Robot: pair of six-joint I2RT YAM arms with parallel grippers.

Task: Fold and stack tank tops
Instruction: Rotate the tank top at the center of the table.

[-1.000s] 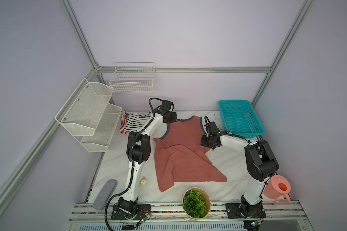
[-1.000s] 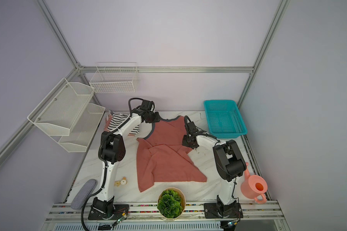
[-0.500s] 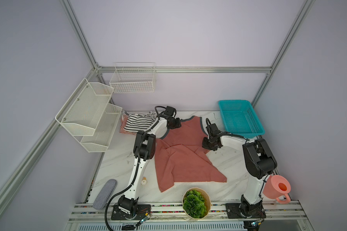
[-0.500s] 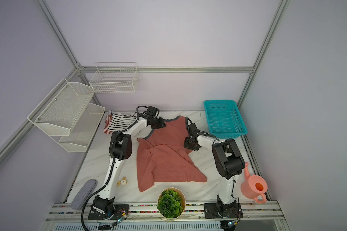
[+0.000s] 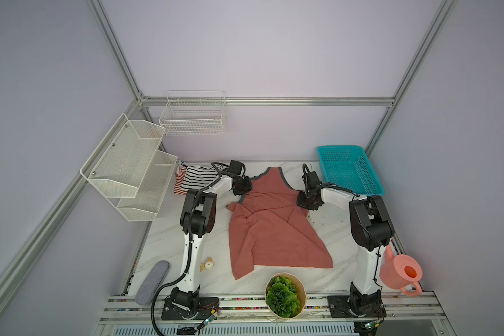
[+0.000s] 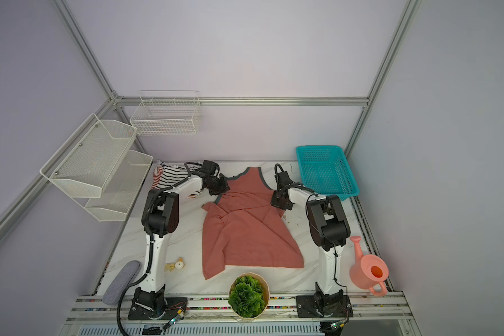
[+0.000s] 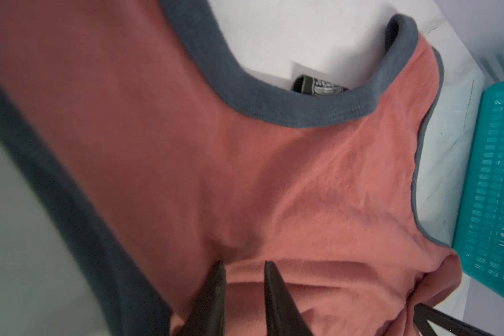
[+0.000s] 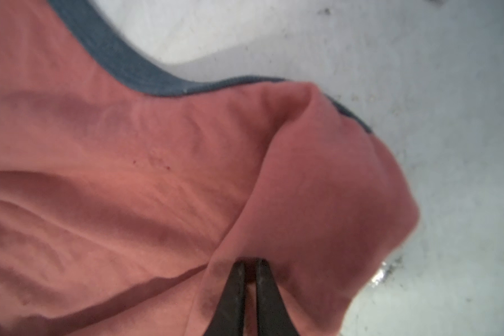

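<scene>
Pale lilac walls close in a white marble table (image 5: 216,232), and both of your arms reach across it to the dusty-red tank top (image 5: 274,232).

The only thing like writing is a small dark tag (image 7: 317,87) with pale marks. It peeks over the neckline band ahead of the left gripper (image 7: 244,263) and is too blurred to read.

The top is plain dusty red with slate-blue binding at the neck and armholes. It lies between your two grippers, rumpled, with a diagonal fold across the body.

The left gripper sits at one armhole edge in both top views (image 5: 243,186). Its wrist view shows the fingers (image 7: 216,291) a little apart, tips down on a ridge of cloth with red fabric showing in the gap. You cannot tell whether any of it is caught.

The right gripper (image 5: 306,202) is at the opposite armhole. Its fingers (image 8: 233,291) are almost pressed together, with only a slit between them and the tips sunk in a raised fold (image 8: 317,189). Whether they grip the fold cannot be told.

Only the top views show the whole garment (image 6: 245,232). They also show a black-and-white striped tank top (image 5: 198,177) lying on a red-and-white striped tank top (image 5: 178,187), on the outer side of the left gripper. The teal basket (image 5: 352,174) stands beyond the right gripper. It appears in the left wrist view (image 7: 495,189) but not in the right, which shows dark specks on the marble (image 8: 387,273).
</scene>
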